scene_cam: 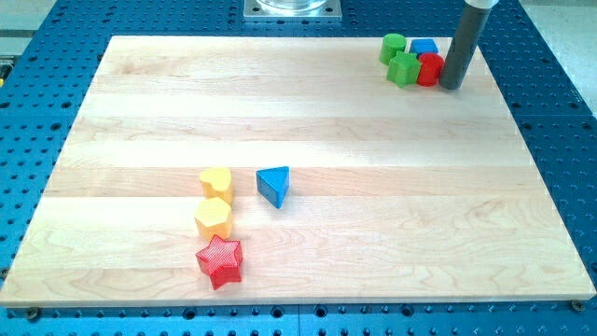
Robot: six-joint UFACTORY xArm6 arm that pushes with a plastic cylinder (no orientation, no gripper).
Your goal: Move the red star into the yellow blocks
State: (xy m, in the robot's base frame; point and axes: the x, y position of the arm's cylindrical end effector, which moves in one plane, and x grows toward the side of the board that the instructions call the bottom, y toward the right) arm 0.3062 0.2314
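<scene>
The red star [220, 260] lies near the view's bottom edge of the wooden board, left of centre. A yellow hexagon block [214, 217] sits just above it, nearly touching. A yellow heart-shaped block [216, 183] sits above the hexagon. My tip [451, 86] stands far away at the view's top right, right beside a red block [430, 69]. The rod is dark grey and upright.
A blue triangle block [274, 185] lies right of the yellow heart. At the top right a cluster holds a green round block [394, 47], a green star-like block [404, 69] and a blue block [424, 47]. The wooden board [373, 187] lies on a blue perforated table.
</scene>
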